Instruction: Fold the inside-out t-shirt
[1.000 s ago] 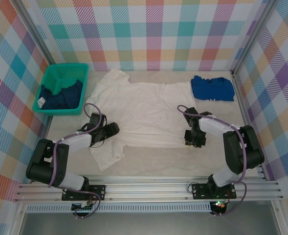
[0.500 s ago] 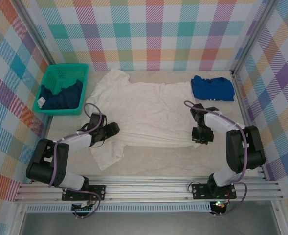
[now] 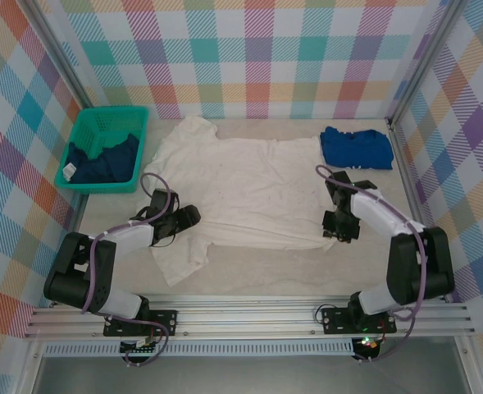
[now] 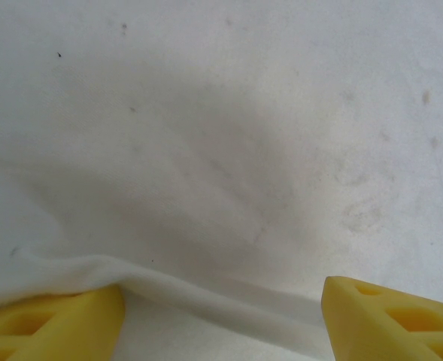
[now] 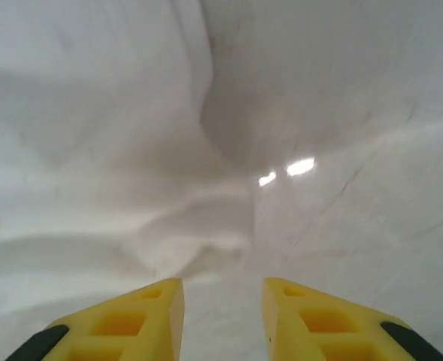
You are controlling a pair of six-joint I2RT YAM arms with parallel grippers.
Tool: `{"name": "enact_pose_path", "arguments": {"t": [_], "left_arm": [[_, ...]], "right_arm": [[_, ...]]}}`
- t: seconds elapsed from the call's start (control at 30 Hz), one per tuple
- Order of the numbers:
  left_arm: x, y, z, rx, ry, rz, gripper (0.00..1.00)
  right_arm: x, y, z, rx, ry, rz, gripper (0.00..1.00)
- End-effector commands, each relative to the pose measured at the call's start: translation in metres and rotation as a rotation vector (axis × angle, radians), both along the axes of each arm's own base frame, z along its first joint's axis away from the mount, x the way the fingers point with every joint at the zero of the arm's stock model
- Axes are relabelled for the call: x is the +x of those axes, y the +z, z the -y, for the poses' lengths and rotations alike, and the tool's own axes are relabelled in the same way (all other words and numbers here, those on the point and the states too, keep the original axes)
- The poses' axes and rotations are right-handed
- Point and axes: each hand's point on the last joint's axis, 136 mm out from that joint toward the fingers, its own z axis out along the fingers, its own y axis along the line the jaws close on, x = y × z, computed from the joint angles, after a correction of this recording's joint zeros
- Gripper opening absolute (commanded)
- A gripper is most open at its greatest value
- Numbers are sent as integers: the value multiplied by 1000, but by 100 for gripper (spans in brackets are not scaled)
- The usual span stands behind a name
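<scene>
The left tool stands released, its fingers wide apart on either side of a raised ridge of the inside-out t-shirt, which lies spread across the middle of the worktop. If it closes too shallow, it could catch one layer only and drag that side askew. The right tool is narrowly parted and clamps nothing visible, with a pucker of cloth just ahead of its tips. Closing short of that pucker would likely miss it, and the fold would go crooked.
</scene>
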Motion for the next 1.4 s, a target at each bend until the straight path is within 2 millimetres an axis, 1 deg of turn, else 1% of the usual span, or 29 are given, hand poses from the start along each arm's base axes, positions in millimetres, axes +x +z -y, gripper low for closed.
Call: {"name": "enact_pose_path", "arguments": {"t": [0.0,0.13,0.23,0.33,0.4,0.47,0.5,0.53,0.6,0.63,0.73,0.87,0.97,1.07,1.2,1.37], "left_arm": [[-51,-48,-10,33,-7,-233,72],[-51,-49,-10,30,-11,-234,72],[-51,-48,-10,29,-11,-230,72],[-51,-47,-10,29,-11,-225,72],[-51,-47,-10,29,-11,-226,72],[-51,-47,-10,28,-11,-225,72],[-51,-47,-10,29,-12,-224,72],[-51,-46,-10,28,-11,-221,72],[-51,-46,-10,30,-9,-221,72],[-51,-46,-11,31,-9,-220,72],[-51,-46,-11,34,-7,-221,72],[-52,-47,-12,36,-5,-224,72],[-52,-47,-12,38,-2,-224,72],[-52,-47,-12,37,-2,-224,72],[-52,-47,-12,38,-3,-225,72],[-52,-47,-13,36,-2,-225,72]], "right_arm": [[-21,-5,-21,118,-61,-33,38],[-24,-23,-29,171,-93,-41,44],[-20,-35,-28,154,-99,-50,44],[-9,-40,-24,125,-101,-21,42],[-3,-44,-19,102,-101,-5,39],[-1,-49,-14,78,-97,-23,33],[-1,-51,-10,57,-91,-29,27],[0,-50,-5,33,-86,-31,20],[2,-46,3,-8,-80,-27,10],[3,-43,7,-29,-74,-25,7],[7,-33,18,-78,-59,-8,3],[14,-21,34,-142,-49,4,2],[20,-15,41,-165,-44,13,2],[22,-14,47,-180,-39,5,3],[19,-15,53,-188,-46,-16,5],[16,-13,60,-194,-61,-24,11]]}}
